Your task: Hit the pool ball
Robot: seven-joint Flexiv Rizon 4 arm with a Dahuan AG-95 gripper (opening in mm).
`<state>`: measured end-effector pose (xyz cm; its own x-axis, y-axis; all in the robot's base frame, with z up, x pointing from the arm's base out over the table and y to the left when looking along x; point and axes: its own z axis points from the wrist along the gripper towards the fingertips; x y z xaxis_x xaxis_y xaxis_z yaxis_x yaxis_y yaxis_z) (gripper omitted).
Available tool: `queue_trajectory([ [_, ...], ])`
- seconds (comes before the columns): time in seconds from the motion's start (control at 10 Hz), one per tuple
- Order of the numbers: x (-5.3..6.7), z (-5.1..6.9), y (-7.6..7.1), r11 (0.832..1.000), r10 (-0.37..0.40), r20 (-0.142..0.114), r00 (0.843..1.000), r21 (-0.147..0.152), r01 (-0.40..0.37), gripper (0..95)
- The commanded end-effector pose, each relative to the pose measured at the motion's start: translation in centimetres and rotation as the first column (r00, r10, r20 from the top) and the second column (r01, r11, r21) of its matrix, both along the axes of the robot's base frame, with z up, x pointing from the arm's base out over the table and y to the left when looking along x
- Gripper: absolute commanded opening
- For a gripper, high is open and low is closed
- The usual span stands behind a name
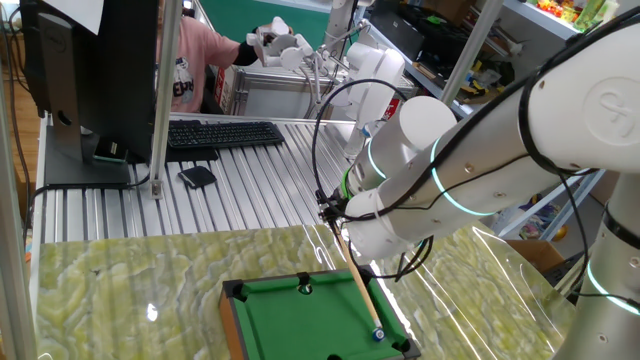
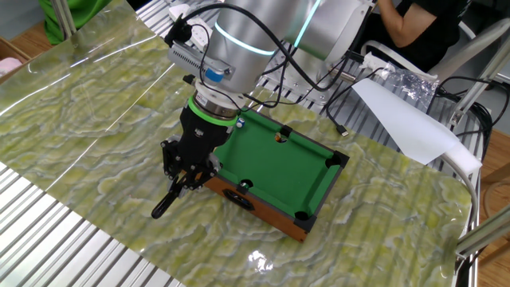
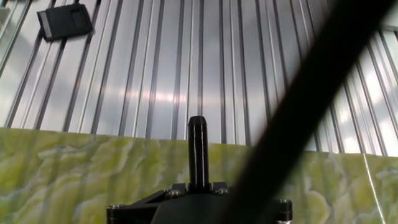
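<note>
The gripper is pinching a thin wooden cue stick, jaws nearly together around it, with the dark butt end sticking out past the fingers toward the marbled green mat. The arm is reaching down beyond the far right corner of the mini pool table, hand tilting steeply downward. In one fixed view the stick is running diagonally across the green felt, and its tip is sitting right at the pool ball, a tiny blue-and-white one near the table's right rail, close to a corner pocket; whether tip and ball are touching cannot be told. A side pocket is in the far rail, well apart from the blue ball. Behind the mat, a keyboard and a black flat device are resting on the ribbed metal tabletop. The hand view is showing mostly a blurred dark bar crossing the frame and the metal ribs.
</note>
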<state>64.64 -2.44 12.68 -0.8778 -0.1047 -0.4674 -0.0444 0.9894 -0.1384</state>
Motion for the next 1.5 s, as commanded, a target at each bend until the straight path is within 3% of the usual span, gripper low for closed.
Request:
queue_trajectory([
  [0.1, -0.4, 0.1, 0.0, 1.0, -0.004, -0.005, 1.0, 0.001, 0.004, 0.0],
  [1.0, -2.1, -0.5, 0.0, 1.0, -0.008, -0.014, 1.0, 0.003, 0.008, 0.0],
  [1.4, -2.2, 0.3, -0.3, 1.0, 0.007, -0.021, 1.0, -0.008, -0.007, 0.0],
  [1.5, -2.1, 0.8, -0.5, 1.0, 0.013, -0.036, 0.999, -0.013, -0.014, 0.0],
])
